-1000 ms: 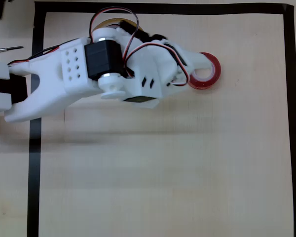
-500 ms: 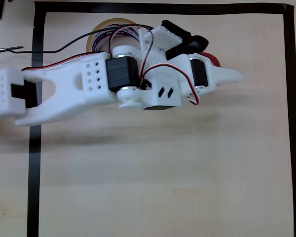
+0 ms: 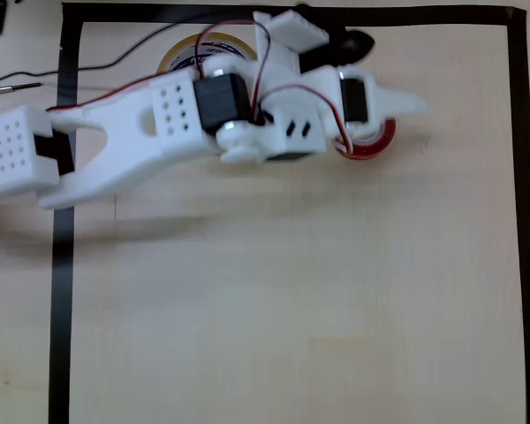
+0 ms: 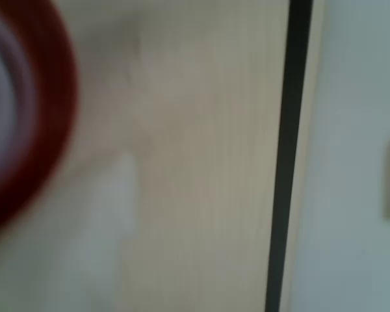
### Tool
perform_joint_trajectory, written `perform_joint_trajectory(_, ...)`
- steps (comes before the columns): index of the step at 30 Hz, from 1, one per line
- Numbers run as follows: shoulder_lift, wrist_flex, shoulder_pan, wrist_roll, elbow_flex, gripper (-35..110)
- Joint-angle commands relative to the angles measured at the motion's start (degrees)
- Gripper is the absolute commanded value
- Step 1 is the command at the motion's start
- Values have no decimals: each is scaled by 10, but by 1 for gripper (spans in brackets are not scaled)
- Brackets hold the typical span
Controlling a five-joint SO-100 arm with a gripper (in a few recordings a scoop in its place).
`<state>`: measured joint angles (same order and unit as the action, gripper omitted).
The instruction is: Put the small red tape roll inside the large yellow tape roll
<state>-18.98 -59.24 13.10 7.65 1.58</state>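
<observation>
- The small red tape roll (image 3: 371,146) lay flat on the wooden table (image 3: 291,309), near the far edge and toward the right side in the overhead view, mostly covered by the white arm (image 3: 159,132).
- It was likely light and rigid, with a glossy side that could slip; a hold across the ring wall, one finger in the hole, looked soundest.
- The large yellow tape roll (image 3: 190,53) sat well apart, toward the far left corner just inside the black tape border (image 3: 62,265); the arm hid most of it.
- The gripper (image 3: 384,119) was over the red roll; its jaws were not closed on the ring, but whether they were spread could not be told.
- The wrist view was blurred: the red roll (image 4: 39,123) was cut off at the left edge.
</observation>
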Motion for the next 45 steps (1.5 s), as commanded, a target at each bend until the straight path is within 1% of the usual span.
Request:
perform_joint_trajectory(1, -58, 13, 19, 24, -59, 20)
perform_joint_trajectory(7, -32, 19, 29, 31, -61, 21)
perform_joint_trajectory(18, 62, 21, 33, 47, -125, 23)
perform_joint_trajectory(45, 40, -73, -61, 58, -142, 23)
